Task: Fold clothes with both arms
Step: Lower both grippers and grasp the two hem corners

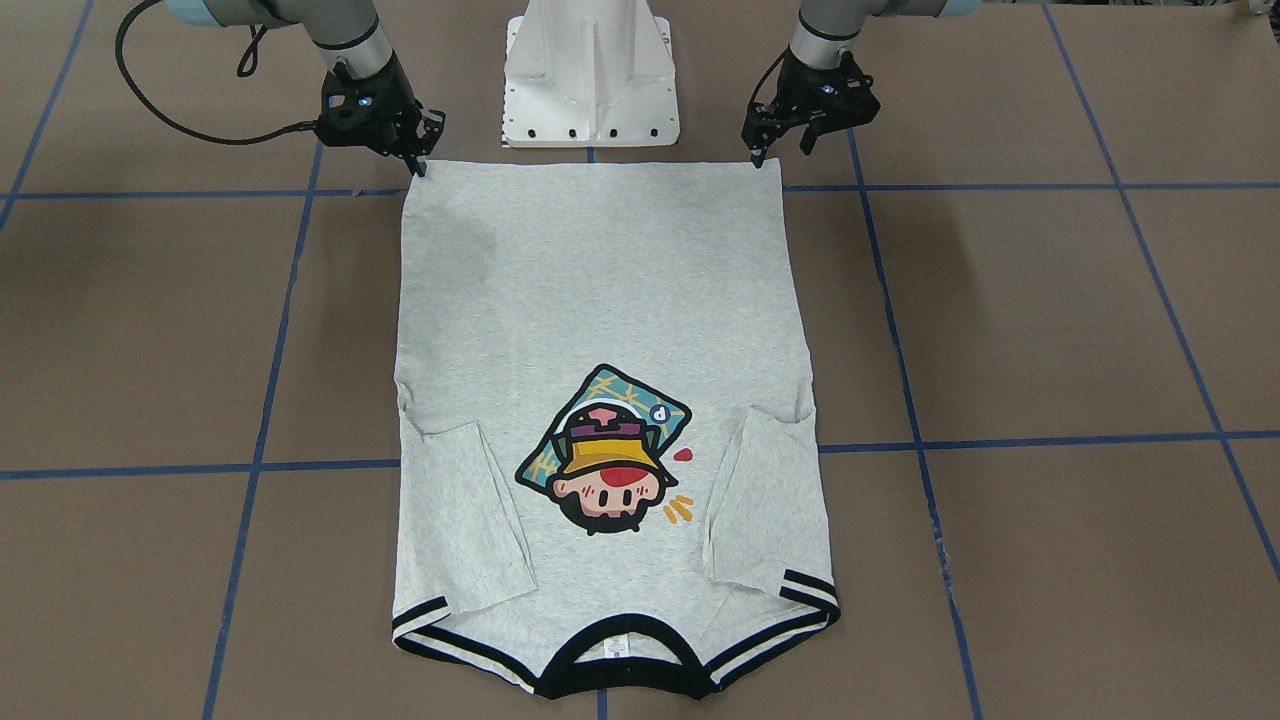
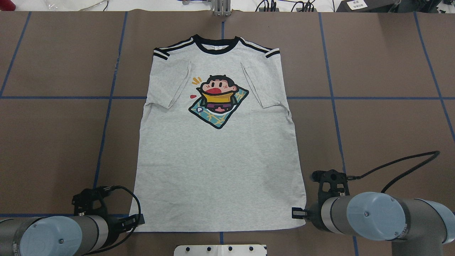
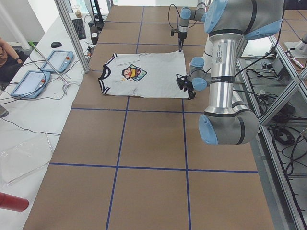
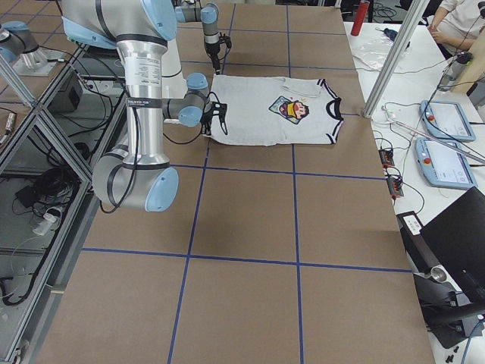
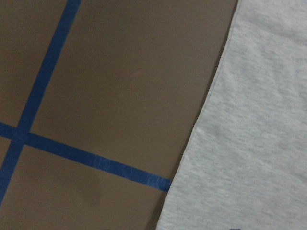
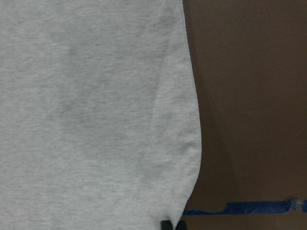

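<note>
Two grey arms, the left arm [image 2: 53, 234] and the right arm [image 2: 376, 215], enter the bottom corners of the overhead view, flanking a white pedestal [image 2: 220, 250] at bottom centre. The left gripper [image 1: 782, 148] and the right gripper [image 1: 428, 145] each sit at one corner of the hem, the left one's jaws parted, with one fingertip at the cloth's edge, and the right one's jaws closed on the cloth. The T-shirt [image 2: 217, 163] lies flat and face up in the middle of the brown table [image 2: 384, 71], with its hem at the bottom of the frame. Both sleeves [image 2: 170, 85] are folded inward beside the cartoon print [image 2: 217, 101], and the black collar [image 2: 216, 48] is toward the top. Blue tape lines [image 2: 53, 97] divide the surface into large squares. In the left side view, a white bench along the left of the frame carries two blue-framed tablets [image 3: 56, 60], a keyboard [image 3: 79, 28] and loose cables behind an aluminium post [image 3: 72, 33]. A red cylinder [image 3: 12, 202] lies at lower left.
</note>
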### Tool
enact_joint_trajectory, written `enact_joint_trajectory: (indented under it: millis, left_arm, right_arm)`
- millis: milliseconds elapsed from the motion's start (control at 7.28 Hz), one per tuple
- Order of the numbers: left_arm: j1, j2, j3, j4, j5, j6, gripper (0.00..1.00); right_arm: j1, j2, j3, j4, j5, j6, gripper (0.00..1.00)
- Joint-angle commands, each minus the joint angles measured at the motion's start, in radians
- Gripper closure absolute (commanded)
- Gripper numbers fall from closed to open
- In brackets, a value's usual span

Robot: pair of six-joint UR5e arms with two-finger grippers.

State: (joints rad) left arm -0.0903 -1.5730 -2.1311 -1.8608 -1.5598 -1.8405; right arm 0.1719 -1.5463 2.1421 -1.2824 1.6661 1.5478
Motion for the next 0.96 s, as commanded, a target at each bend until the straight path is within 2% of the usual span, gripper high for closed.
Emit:
enact_joint_trajectory:
  millis: [0,825]
  left_arm:
    - [0.001,-0.009,0.016,0.000,0.001,0.030,0.15]
    - [0.000,-0.028,0.048,0.000,0.001,0.058,0.18]
  right_arm:
    - [0.004,0.000,-0.001,0.000,0.011,0.000,1.00]
    - [0.020,0.000,-0.001,0.000,0.026,0.000,1.00]
